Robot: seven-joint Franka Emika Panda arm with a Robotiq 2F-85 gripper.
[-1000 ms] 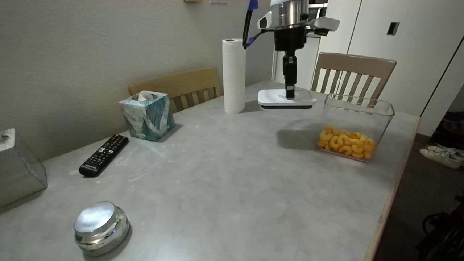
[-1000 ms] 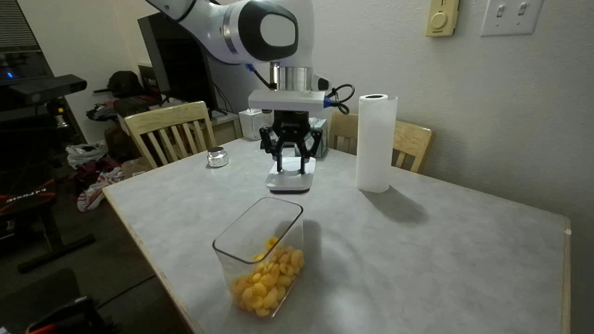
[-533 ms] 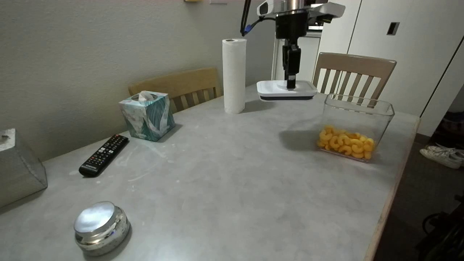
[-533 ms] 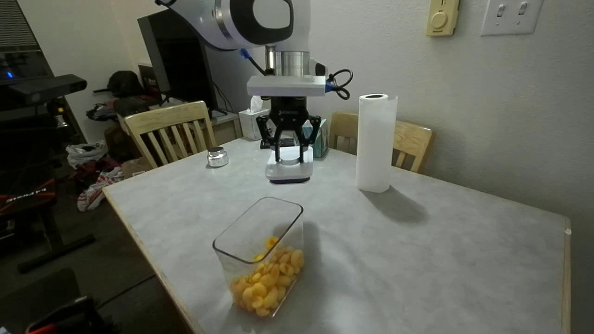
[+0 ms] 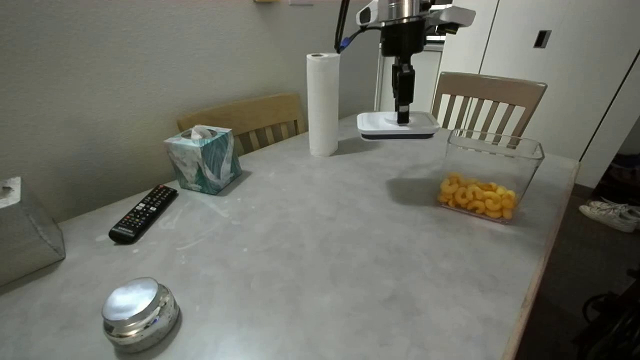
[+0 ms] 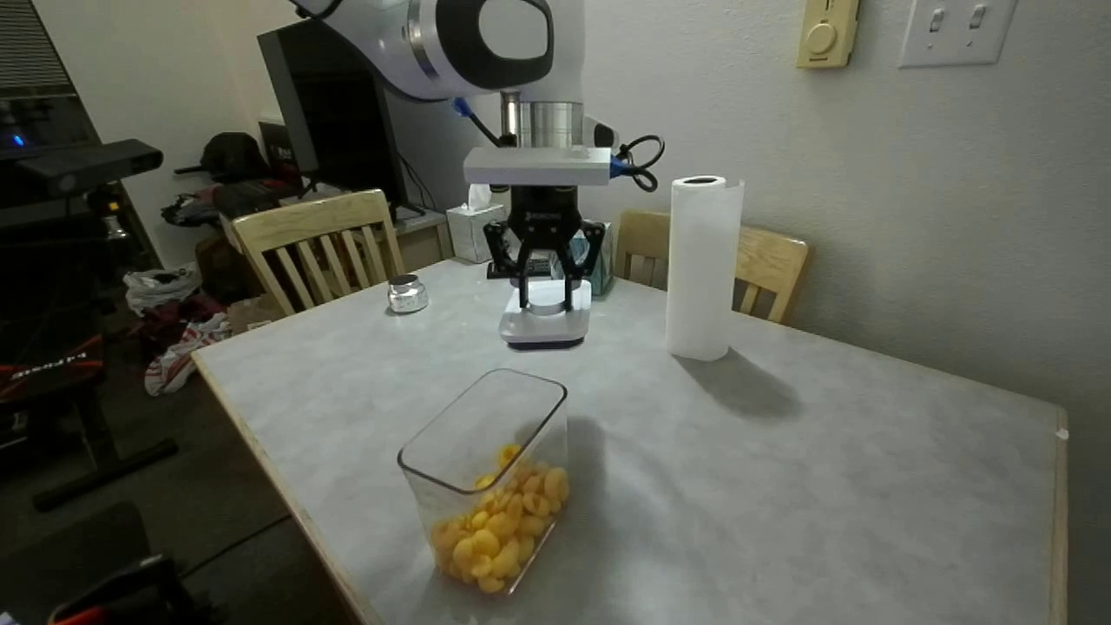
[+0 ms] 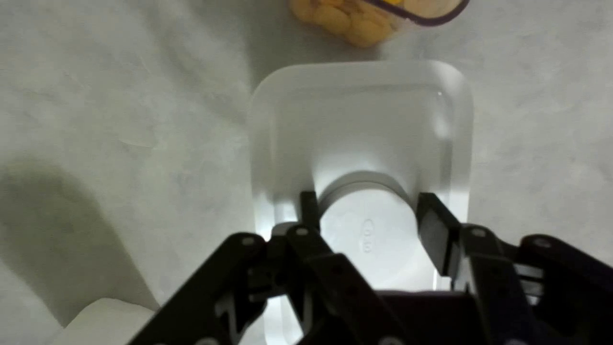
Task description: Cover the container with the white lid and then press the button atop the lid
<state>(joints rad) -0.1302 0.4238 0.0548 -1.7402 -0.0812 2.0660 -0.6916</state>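
Note:
My gripper (image 6: 546,305) is shut on the round button (image 7: 368,239) in the middle of the white lid (image 5: 372,123), a finger on either side of it. The lid hangs level in the air, clear of the table, in both exterior views. Open at the top, the clear container (image 5: 492,162) stands upright on the table with yellow-orange snack pieces (image 6: 503,529) in its lower part. From the lid it is a short way off, nearer the camera in an exterior view (image 6: 555,325). Only a corner of the container's rim (image 7: 433,20) shows in the wrist view.
A paper towel roll (image 5: 323,105) stands upright close to the lid. Farther off are a teal tissue box (image 5: 204,160), a black remote (image 5: 143,214), a grey box (image 5: 30,235) and a round silver jar (image 5: 140,315). The container is near the table's edge (image 5: 545,255).
The arm has lifted the lid higher above the table, most of it in the first half second, followed by a slight dip. Container and other objects have stayed put.

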